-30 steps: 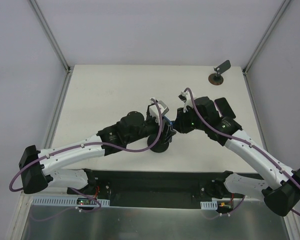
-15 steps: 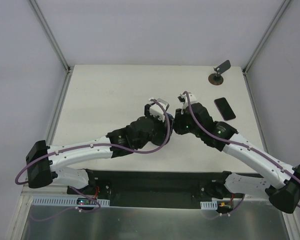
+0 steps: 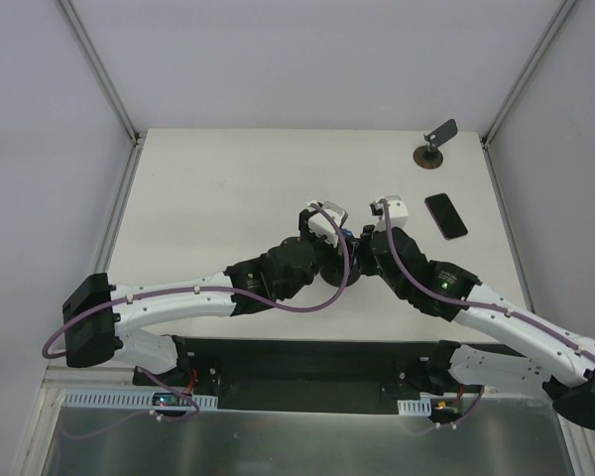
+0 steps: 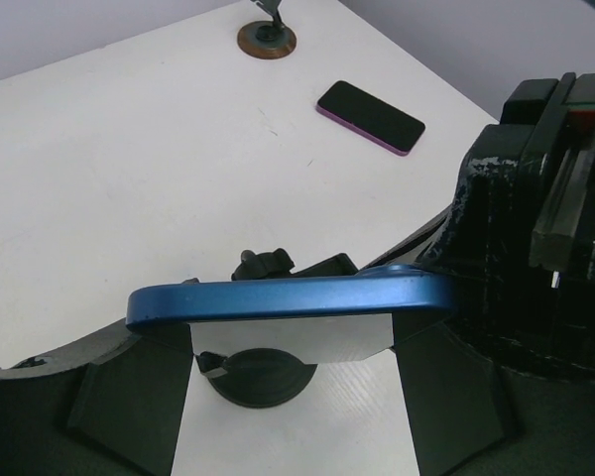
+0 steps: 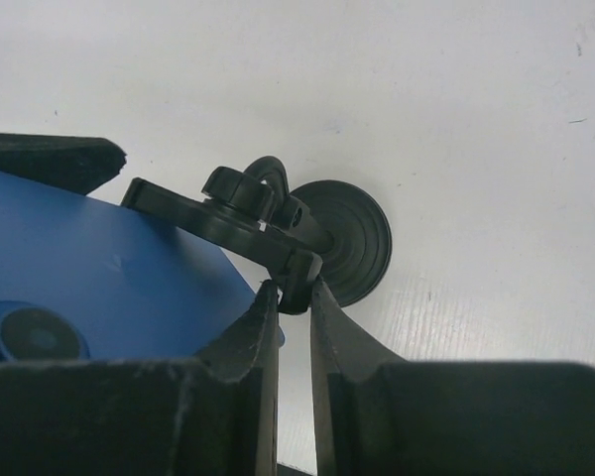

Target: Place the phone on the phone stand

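The phone (image 4: pixel 288 297), black with a blue edge, lies crosswise between the fingers of my left gripper (image 4: pixel 290 327), which is shut on its two ends. In the right wrist view its blue back (image 5: pixel 99 273) fills the left side. Just below and behind it stands the all-black phone stand (image 4: pixel 263 375) on its round disc base (image 5: pixel 355 238). My right gripper (image 5: pixel 296 288) is shut on a small tab of the stand's clamp head. In the top view both grippers meet at mid-table, left gripper (image 3: pixel 329 233) beside right gripper (image 3: pixel 369 241), hiding most of the stand.
A second black phone with a reddish-pink rim (image 3: pixel 445 215) lies flat at the right of the white table (image 3: pixel 218 198). A brown-based stand with a grey plate (image 3: pixel 431 154) sits at the far right corner. Metal frame posts flank the table.
Both arms have shifted to the right, carrying the phone and the stand's head. The pink-rimmed phone still shows. The right jaws have narrowed slightly.
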Controlling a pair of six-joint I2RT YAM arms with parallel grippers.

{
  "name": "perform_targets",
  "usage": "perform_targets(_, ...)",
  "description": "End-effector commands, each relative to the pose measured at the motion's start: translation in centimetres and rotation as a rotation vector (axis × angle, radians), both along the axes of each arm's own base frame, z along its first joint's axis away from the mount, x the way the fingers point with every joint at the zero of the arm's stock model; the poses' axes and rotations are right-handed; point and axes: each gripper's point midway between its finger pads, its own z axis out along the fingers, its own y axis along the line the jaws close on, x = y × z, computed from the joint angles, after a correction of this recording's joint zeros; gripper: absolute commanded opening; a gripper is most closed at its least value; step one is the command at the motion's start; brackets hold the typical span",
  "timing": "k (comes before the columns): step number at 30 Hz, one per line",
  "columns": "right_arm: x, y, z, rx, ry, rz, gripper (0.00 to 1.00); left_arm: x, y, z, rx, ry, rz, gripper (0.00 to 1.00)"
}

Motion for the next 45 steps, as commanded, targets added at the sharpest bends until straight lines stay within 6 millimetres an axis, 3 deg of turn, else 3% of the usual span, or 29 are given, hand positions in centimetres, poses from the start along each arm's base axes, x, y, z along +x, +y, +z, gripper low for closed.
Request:
perform_targets(1,-2.6,3.2,4.7,0.201,-0.045,0.241,0.0,3.0,4.7,-3.1,0.199,-0.004,0.135,0.0)
perform_targets(7,-2.7,3.7,2.8,0.197,0.049,0.403,0.0,-2.1,1.2,-0.5,0.086,0.059,-0.228,0.0)
perform_targets(10,-2.5,3.9,2.1,0.14,0.072,0.44,0.0,-4.7,0.4,0.3,0.074,0.054,-0.391,0.0)
perform_targets(14,-2.0,3.6,1.3,0.107,0.119,0.431,0.0,-6.0,0.9,2.5,0.032,0.048,-0.439,0.0)
perform_targets(17,-2.4,3.4,1.8,0.099,0.118,0.448,0.44,-6.5,1.6,5.1,-0.052,0.067,-0.422,0.0)
perform_targets(19,-2.8,3.3,2.5,0.099,0.117,0.462,0.61,-6.5,1.9,6.5,-0.102,0.079,-0.403,0.0)
perform_targets(20,-2.9,3.1,3.0,0.101,0.111,0.463,0.76,-6.7,2.1,7.1,-0.14,0.104,-0.391,0.0)
perform_targets(23,-4.0,2.3,3.8,0.107,0.106,0.477,0.89,-6.4,2.6,8.1,-0.207,0.145,-0.351,0.0)
perform_targets(29,-6.2,-0.2,5.0,0.06,0.038,0.532,0.92,-4.5,4.2,8.3,-0.276,0.246,-0.213,0.0)
perform_targets(32,-8.2,0.1,6.6,0.124,-0.04,0.644,0.92,-3.5,4.9,8.4,-0.293,0.307,-0.129,0.0)
perform_targets(34,-9.5,1.7,7.7,0.194,-0.081,0.743,0.92,-3.2,5.1,8.8,-0.288,0.339,-0.099,0.0)
perform_targets(40,-7.3,3.8,9.0,0.168,-0.185,0.652,0.85,-3.0,5.1,9.8,-0.394,0.448,-0.054,0.0)
perform_targets(45,-6.1,5.2,10.5,0.232,-0.257,0.614,0.69,-3.4,5.1,10.1,-0.466,0.522,-0.053,0.0)
